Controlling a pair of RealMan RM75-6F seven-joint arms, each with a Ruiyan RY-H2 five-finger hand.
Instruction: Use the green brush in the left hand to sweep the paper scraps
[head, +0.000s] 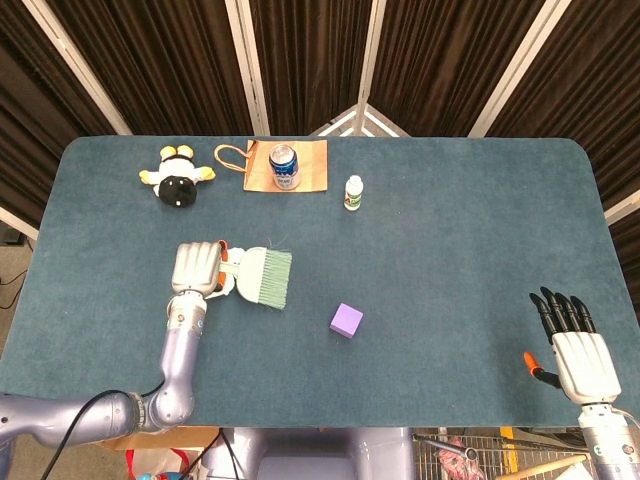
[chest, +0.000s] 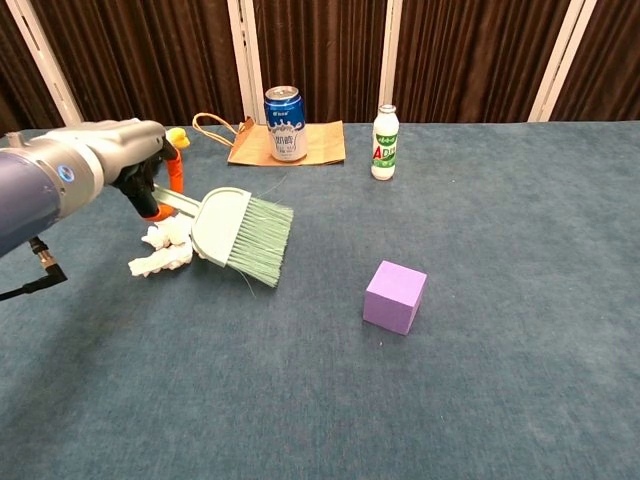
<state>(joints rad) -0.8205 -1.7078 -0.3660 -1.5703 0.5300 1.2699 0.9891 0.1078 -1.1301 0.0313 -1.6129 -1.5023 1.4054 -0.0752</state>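
My left hand (head: 196, 270) (chest: 115, 160) grips the handle of the green brush (head: 262, 277) (chest: 243, 236) and holds it raised above the table, bristles pointing right and slightly down. The white paper scraps (chest: 160, 249) lie on the cloth just below and left of the brush head; in the head view the hand and brush hide most of them. My right hand (head: 574, 352) rests open at the table's near right edge, fingers spread, holding nothing.
A purple cube (head: 346, 321) (chest: 395, 296) sits right of the brush. At the back stand a blue can (head: 284, 166) on a brown paper bag (head: 312, 165), a small white bottle (head: 353, 192) and a plush penguin (head: 177, 180). The blue table (head: 460, 250) stretches right.
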